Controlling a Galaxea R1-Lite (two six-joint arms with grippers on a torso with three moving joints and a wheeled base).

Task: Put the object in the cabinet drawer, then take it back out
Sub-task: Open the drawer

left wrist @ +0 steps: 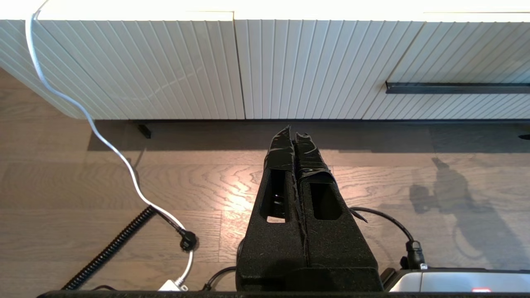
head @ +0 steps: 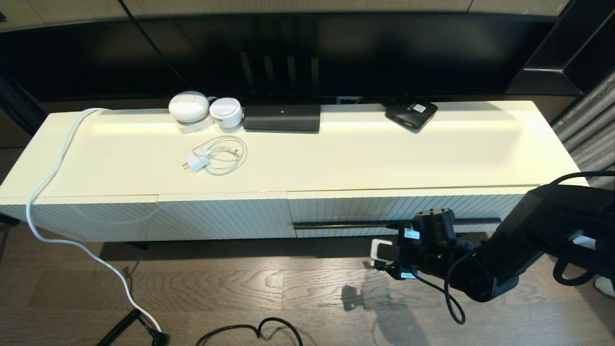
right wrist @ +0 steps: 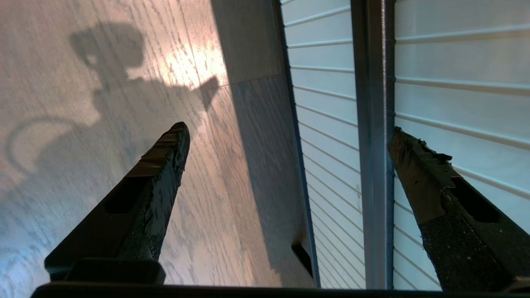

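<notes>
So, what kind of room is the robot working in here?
Most likely a home living room: a long cream media cabinet on a wood floor, a large dark screen behind it, and a black set-top box on top.

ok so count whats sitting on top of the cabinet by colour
white: 3 (round device, smaller round device, charger with coiled cable)
black: 2 (long box, small flat box with white label)
total: 5
</notes>
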